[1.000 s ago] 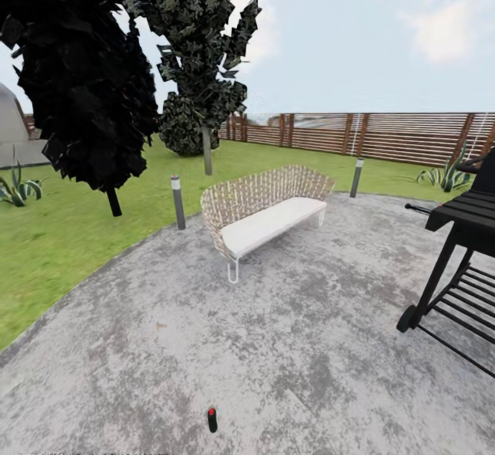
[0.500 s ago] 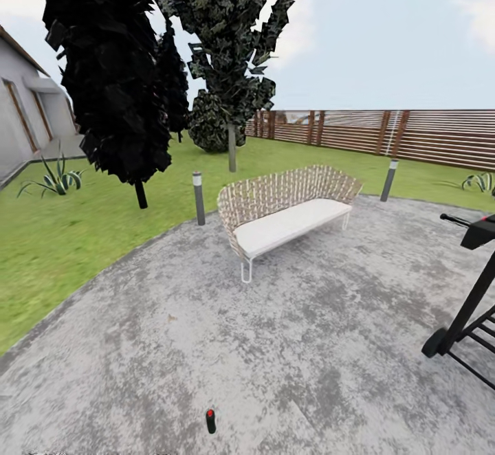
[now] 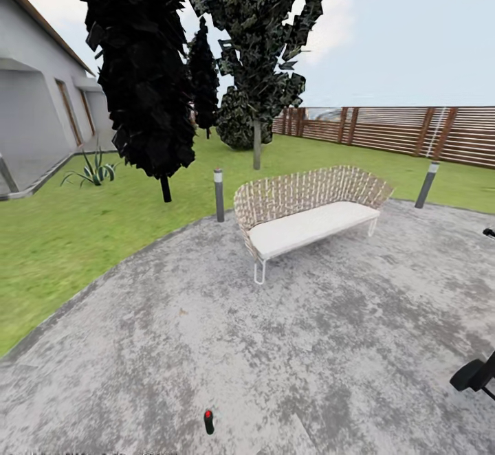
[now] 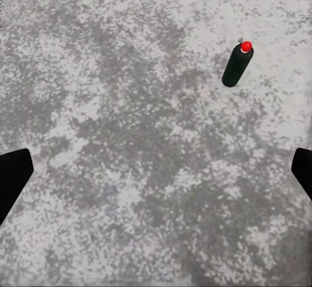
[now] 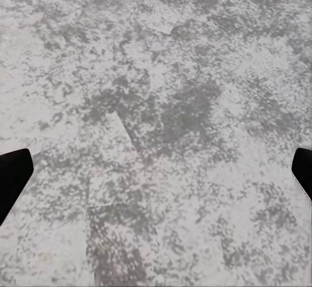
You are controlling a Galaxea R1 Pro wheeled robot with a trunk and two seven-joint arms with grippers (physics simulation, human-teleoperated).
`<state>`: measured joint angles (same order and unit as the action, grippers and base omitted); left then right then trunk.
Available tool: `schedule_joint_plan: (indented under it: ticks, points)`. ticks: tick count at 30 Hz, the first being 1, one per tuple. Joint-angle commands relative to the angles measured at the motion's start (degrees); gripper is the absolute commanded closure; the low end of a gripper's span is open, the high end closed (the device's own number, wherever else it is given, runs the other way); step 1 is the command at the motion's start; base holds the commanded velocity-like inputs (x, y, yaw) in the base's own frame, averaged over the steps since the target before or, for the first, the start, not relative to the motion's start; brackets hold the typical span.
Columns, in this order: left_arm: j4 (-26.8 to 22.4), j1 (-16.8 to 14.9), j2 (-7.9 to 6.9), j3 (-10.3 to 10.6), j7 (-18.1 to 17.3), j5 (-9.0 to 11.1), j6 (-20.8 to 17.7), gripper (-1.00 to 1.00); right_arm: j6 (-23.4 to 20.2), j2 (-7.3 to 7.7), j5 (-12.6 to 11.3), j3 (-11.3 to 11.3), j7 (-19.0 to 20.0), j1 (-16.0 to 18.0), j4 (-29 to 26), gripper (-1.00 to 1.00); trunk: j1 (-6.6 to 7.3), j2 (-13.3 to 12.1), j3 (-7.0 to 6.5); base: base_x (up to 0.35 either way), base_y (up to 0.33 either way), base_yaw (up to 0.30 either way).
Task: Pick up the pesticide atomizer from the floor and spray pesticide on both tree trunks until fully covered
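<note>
The pesticide atomizer (image 3: pixel 209 422) is a small dark green-black bottle with a red top, standing upright on the floor (image 3: pixel 330 345) near the lower edge of the head view, well apart from everything else. In the left wrist view the pesticide atomizer (image 4: pixel 236 65) stands alone on the paving, beyond the left gripper (image 4: pixel 156 173), whose two dark fingers (image 4: pixel 12 178) sit spread wide at opposite edges of the picture with nothing between them. The right gripper (image 5: pixel 156 173) is likewise wide open and empty, its fingers (image 5: pixel 12 176) over bare paving.

The floor is grey mottled concrete with a curved edge meeting green lawn (image 3: pixel 62 235). On it stands a woven wicker sofa (image 3: pixel 309 211) with a pale cushion; grey bollard lights (image 3: pixel 219 195) stand along the edge. Two trees rise from the grass: one with very dark foliage (image 3: pixel 144 77) and, farther back, one with a pale trunk (image 3: pixel 257 146). A brown slatted fence (image 3: pixel 412 132) closes the garden, and a grey house (image 3: pixel 34 118) stands at the left. A black wheeled frame (image 3: pixel 474 374) cuts in at the right edge.
</note>
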<state>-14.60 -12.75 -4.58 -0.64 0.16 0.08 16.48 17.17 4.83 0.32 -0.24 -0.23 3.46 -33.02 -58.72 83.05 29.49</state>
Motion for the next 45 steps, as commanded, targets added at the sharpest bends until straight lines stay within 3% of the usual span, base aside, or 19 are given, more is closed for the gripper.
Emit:
schedule_joint_plan:
  ticks: [1,28,35,45]
  points:
    - [0.1,-0.1,0.01,0.0,0.0,0.0,0.2,-1.00,0.2,0.00,0.0,0.0,0.0,0.0,0.0,-1.00,-0.01,0.0,0.10,0.104,-0.274,0.259]
    - [0.1,0.0,-0.04,-0.1,0.1,0.0,0.2,-1.00,0.2,0.00,0.1,0.2,0.0,0.0,0.1,-1.00,-0.01,0.0,1.36,0.120,-0.271,0.260]
    - [0.1,-0.1,-0.16,0.0,0.1,2.2,0.2,-1.00,0.2,0.00,0.1,0.2,0.0,0.0,0.1,-1.00,-0.01,0.0,1.69,0.243,-0.184,0.260]
    - [-0.2,-0.1,-0.04,0.0,0.1,2.4,0.2,-1.00,0.2,0.00,0.1,0.3,0.0,0.0,0.1,-1.00,-0.01,0.0,2.16,0.020,-0.012,0.255]
